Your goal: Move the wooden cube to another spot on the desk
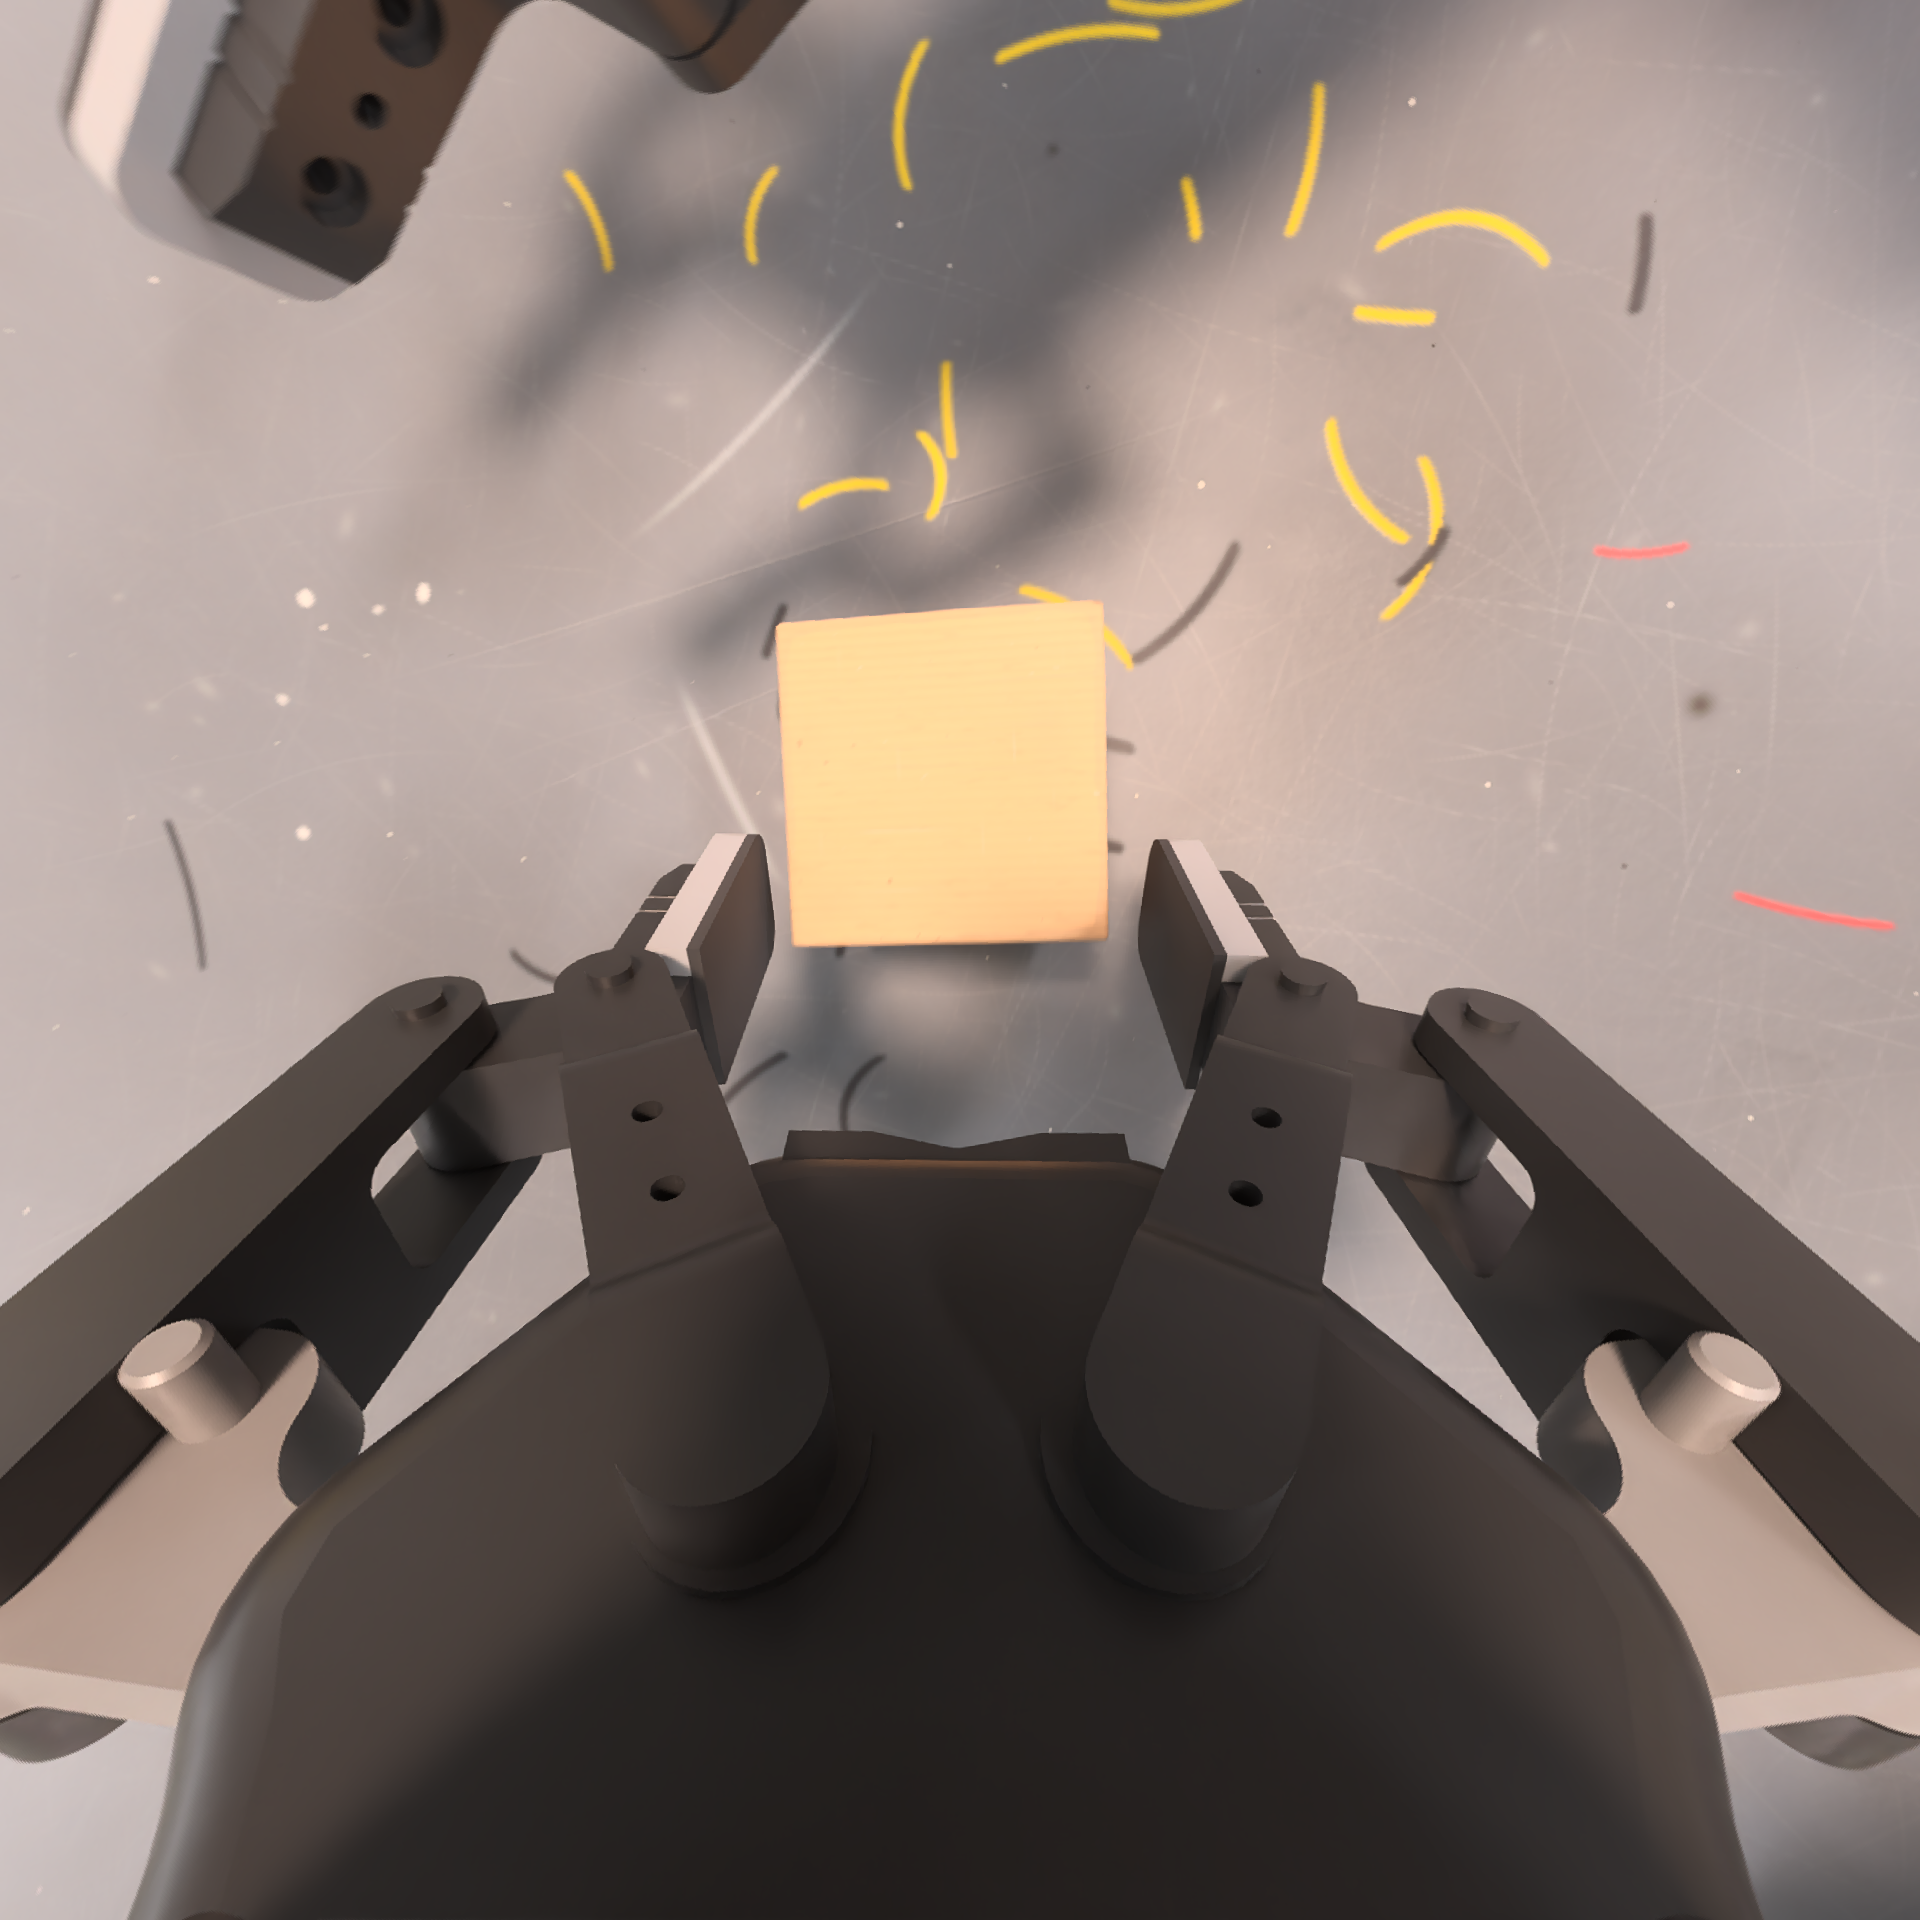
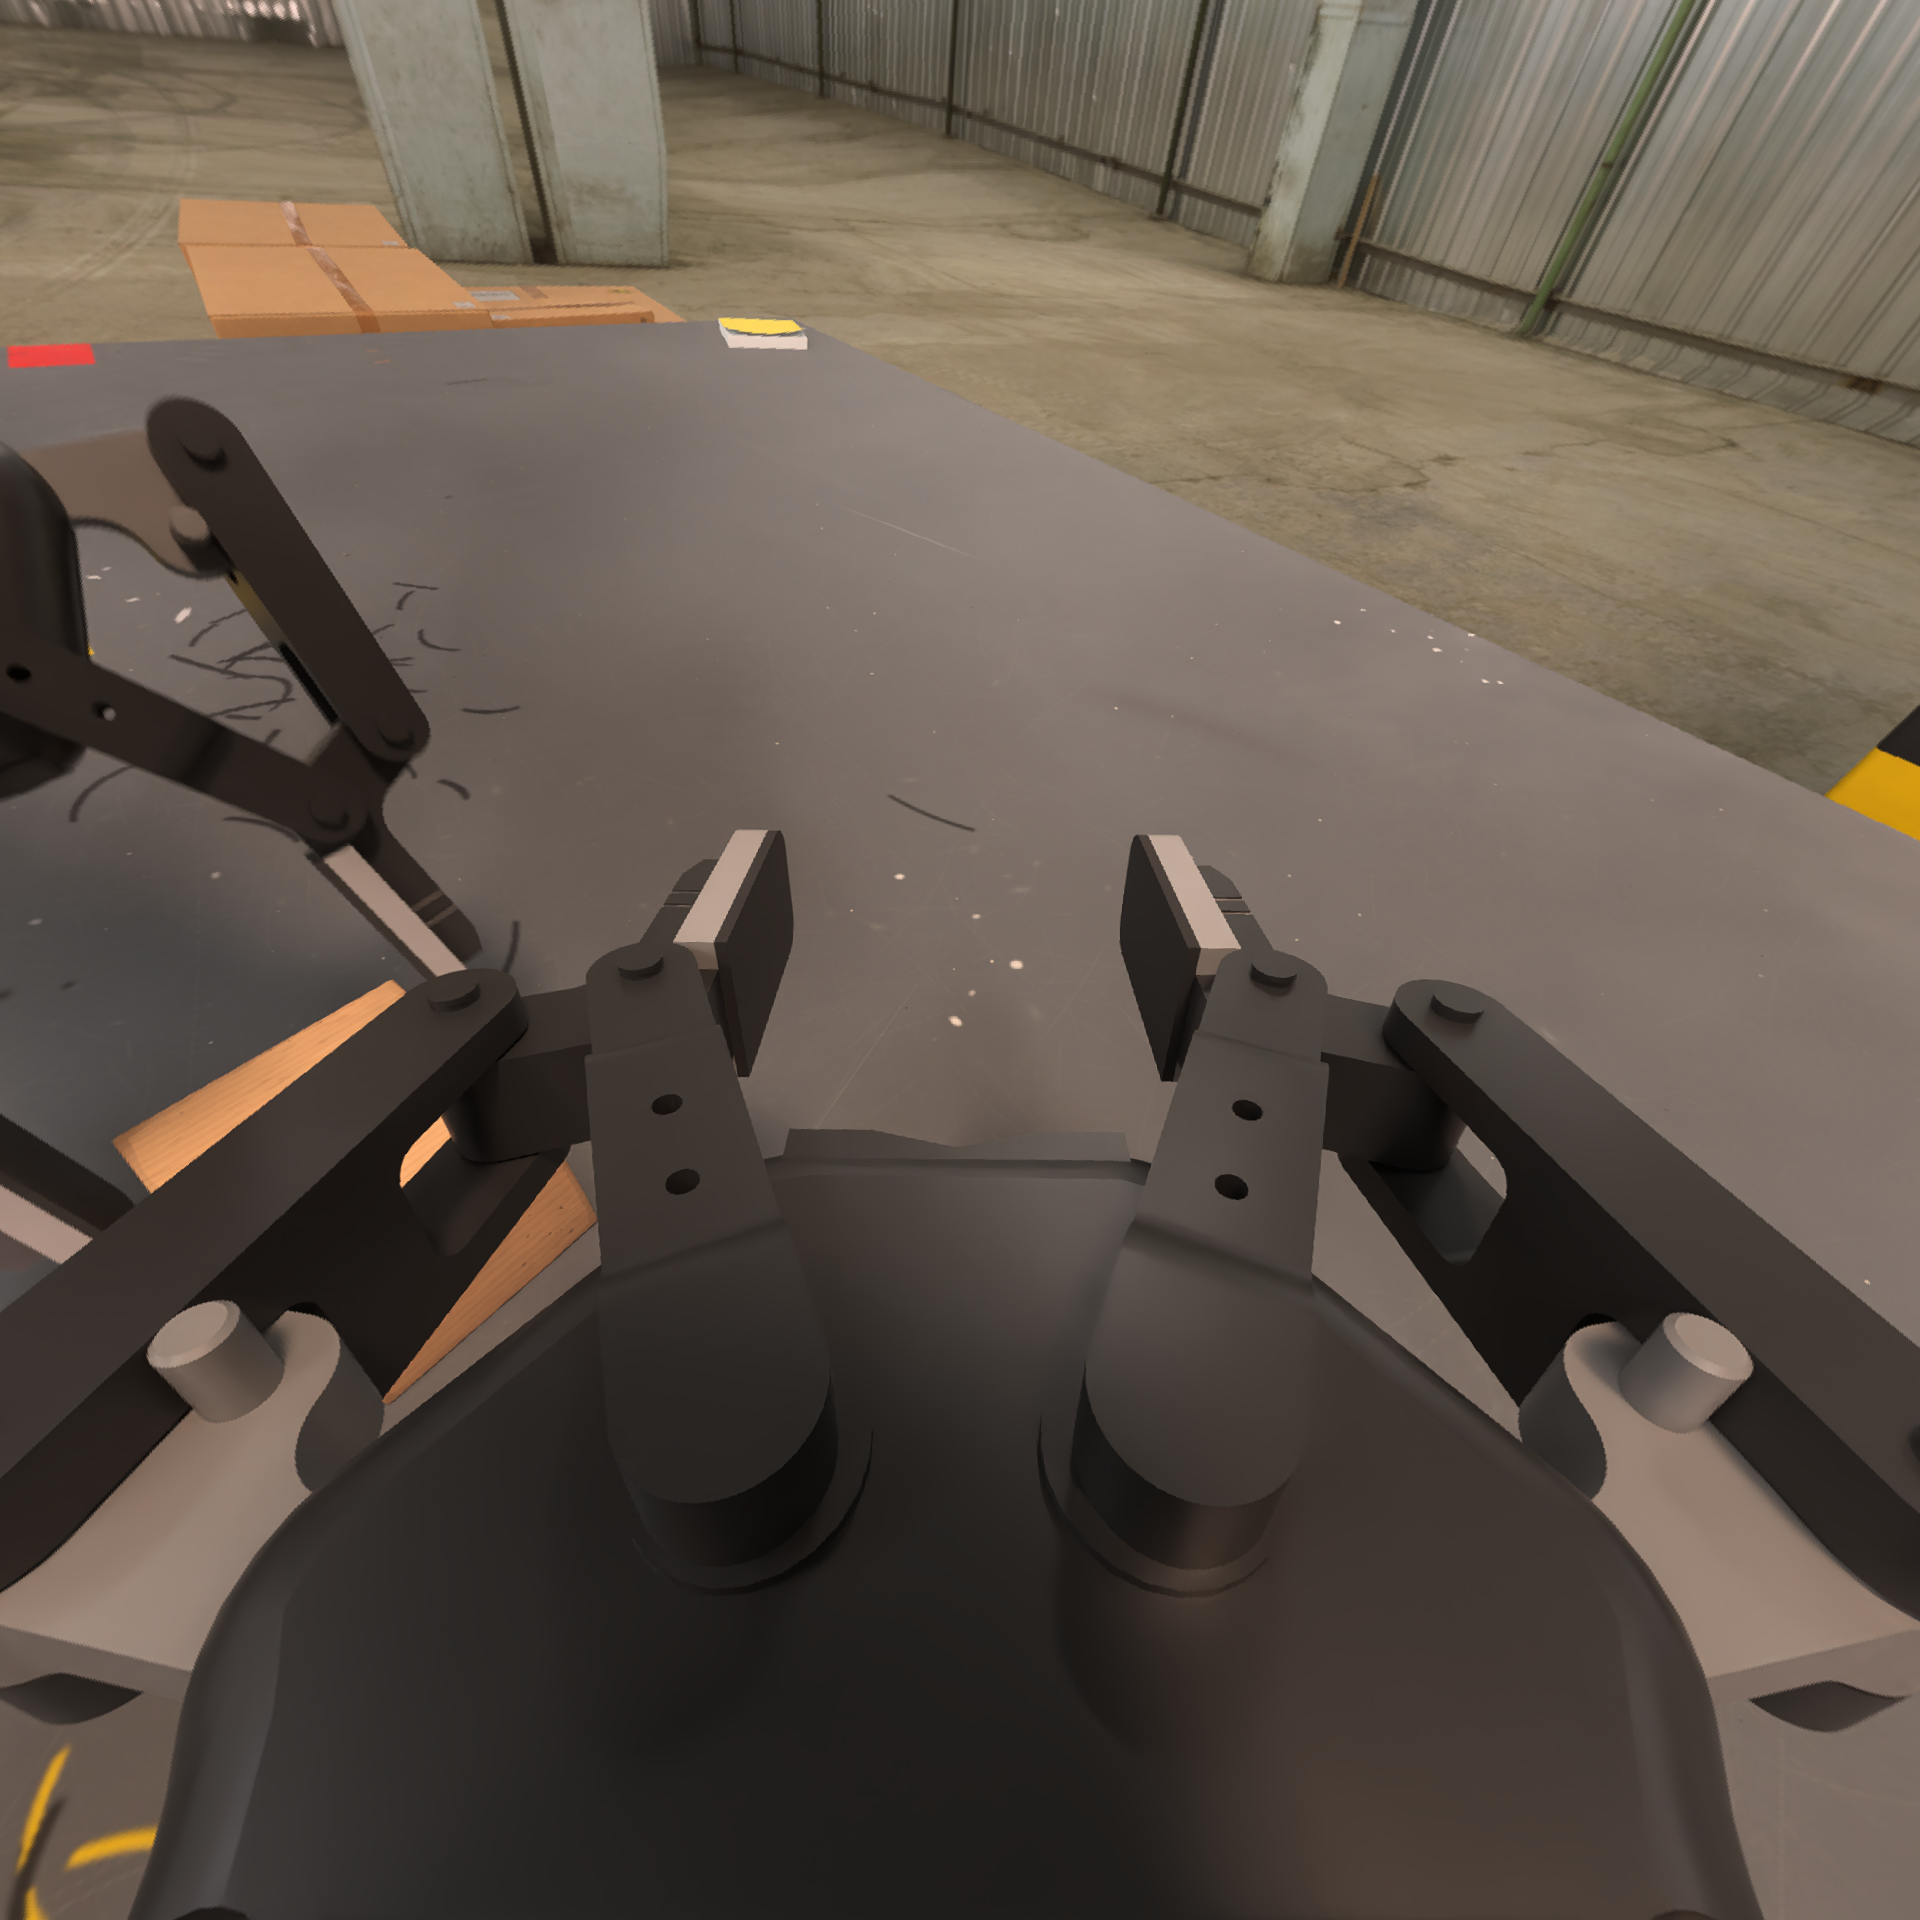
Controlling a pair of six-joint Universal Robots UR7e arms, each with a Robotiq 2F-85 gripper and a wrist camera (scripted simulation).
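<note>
The wooden cube is pale and square-topped and rests on the grey desk. My left gripper hangs straight above it, open, with a finger on each side of the cube's near edge and not touching it. In the right wrist view the cube shows at lower left, partly hidden behind my right gripper's linkage. My right gripper is open and empty over bare desk, to the right of the cube. The left gripper's finger shows there above the cube.
Yellow, dark and red curved marks lie scattered on the desk. One finger of the right gripper shows at the top left of the left wrist view. Cardboard boxes and pillars stand beyond the desk's far edge. A yellow-topped block sits at the far edge.
</note>
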